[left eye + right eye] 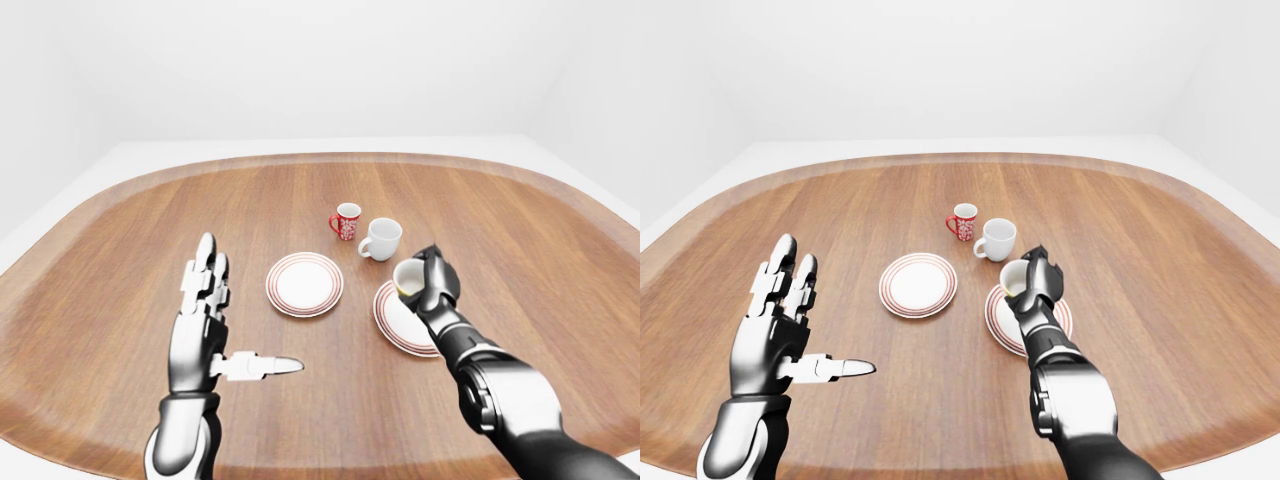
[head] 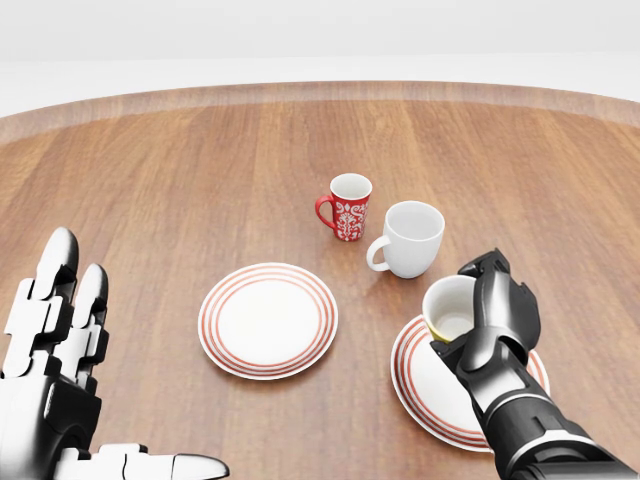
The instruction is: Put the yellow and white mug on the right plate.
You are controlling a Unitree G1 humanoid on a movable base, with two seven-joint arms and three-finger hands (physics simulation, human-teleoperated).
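Note:
The yellow and white mug (image 2: pixel 450 308) has a white inside and a yellow rim. My right hand (image 2: pixel 478 312) is shut on it and holds it over the upper left part of the right plate (image 2: pixel 430 385), a white plate with red rings. I cannot tell whether the mug touches the plate. The hand hides most of the mug's outside. My left hand (image 2: pixel 70 400) is open and empty at the lower left of the head view, fingers spread, far from the mug.
A second red-ringed plate (image 2: pixel 267 319) lies left of the right plate. A plain white mug (image 2: pixel 409 239) and a red patterned mug (image 2: pixel 347 207) stand just above the right plate. The wooden table (image 1: pixel 120 260) has a raised rim.

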